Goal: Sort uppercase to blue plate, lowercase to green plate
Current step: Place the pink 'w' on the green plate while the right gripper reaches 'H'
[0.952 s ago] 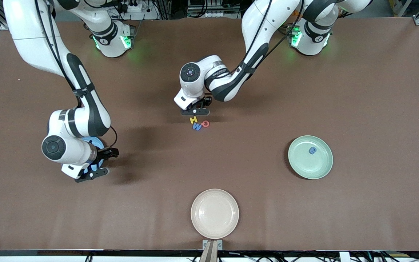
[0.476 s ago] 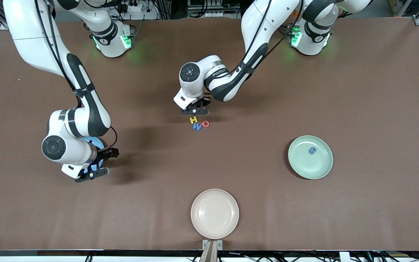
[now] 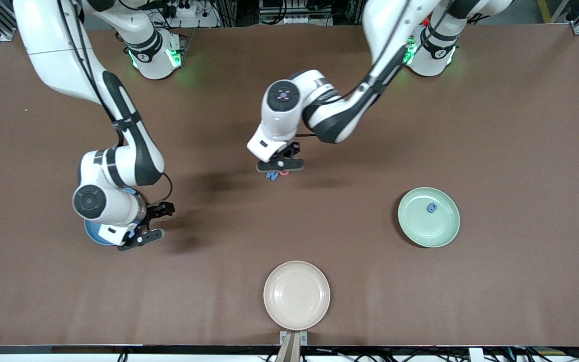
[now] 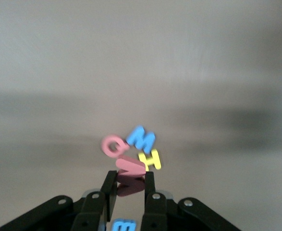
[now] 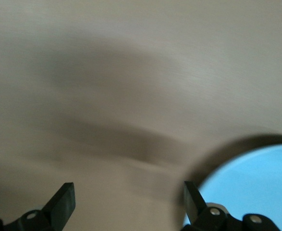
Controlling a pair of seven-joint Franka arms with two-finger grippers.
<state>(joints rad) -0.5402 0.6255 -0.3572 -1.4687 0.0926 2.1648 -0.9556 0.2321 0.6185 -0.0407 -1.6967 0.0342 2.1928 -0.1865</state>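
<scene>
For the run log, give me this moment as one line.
left gripper: shut on red w, over letter pile | right gripper: open, beside blue plate | green plate: one blue letter

The only readable signs are the foam letters themselves, low in the left wrist picture: a yellow H [image 4: 150, 160], a blue M [image 4: 141, 139] and a pink Q [image 4: 113, 145].

My left gripper [image 3: 280, 165] hangs right over the letters [image 3: 275, 174]. The counter [image 3: 350, 236] between the green plate [image 3: 410, 226] and cream plate [image 3: 274, 301] is bare.
</scene>
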